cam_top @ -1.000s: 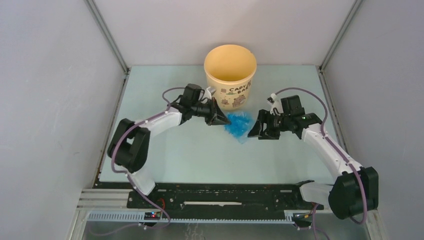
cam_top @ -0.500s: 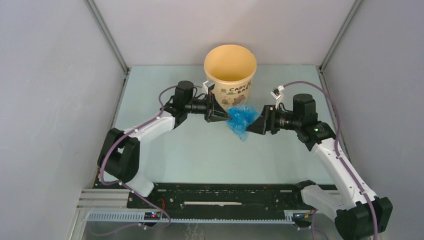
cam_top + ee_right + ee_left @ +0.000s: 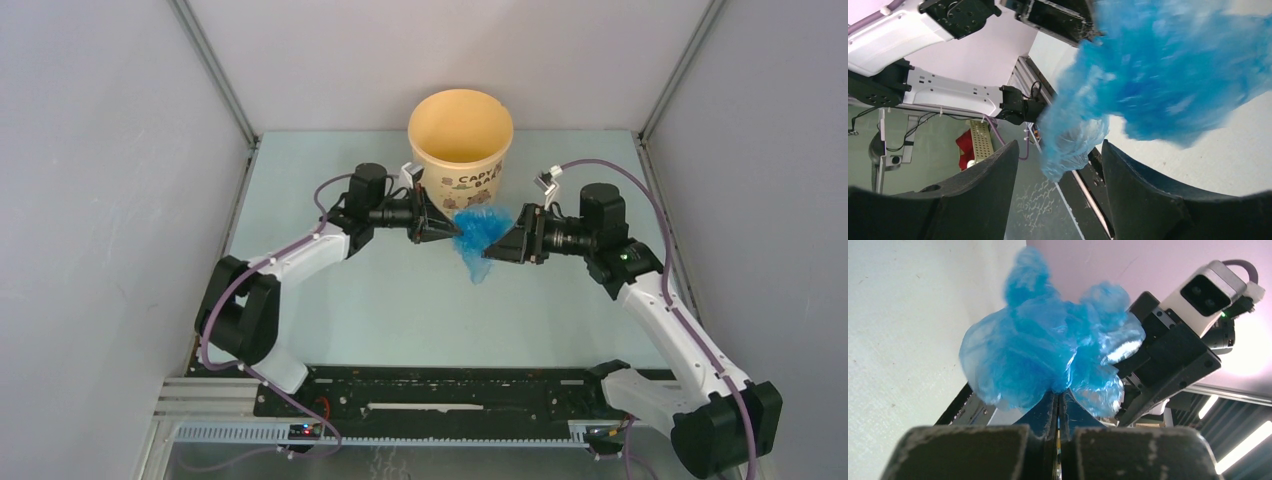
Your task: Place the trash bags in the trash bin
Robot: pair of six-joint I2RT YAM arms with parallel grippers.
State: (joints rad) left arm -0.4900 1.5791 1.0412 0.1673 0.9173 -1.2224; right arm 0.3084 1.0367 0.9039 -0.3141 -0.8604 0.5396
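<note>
Top view: the bag, which lay on the table a second ago, now hangs clear of it between the left gripper and the right gripper. It is just in front of the bin, lettered "CAPY BAR…". The lift looks under way.

Left wrist: fingers pressed together on a pinch of bag.

Right wrist: fingers apart, a fold of bag between them, not clamped.

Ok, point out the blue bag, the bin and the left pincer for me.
blue bag [image 3: 478, 238], top view, crumpled middle.
bin [image 3: 465, 185], top view, printed side wall.
left pincer [image 3: 1058, 402], left wrist view, between its shut tips.
</note>
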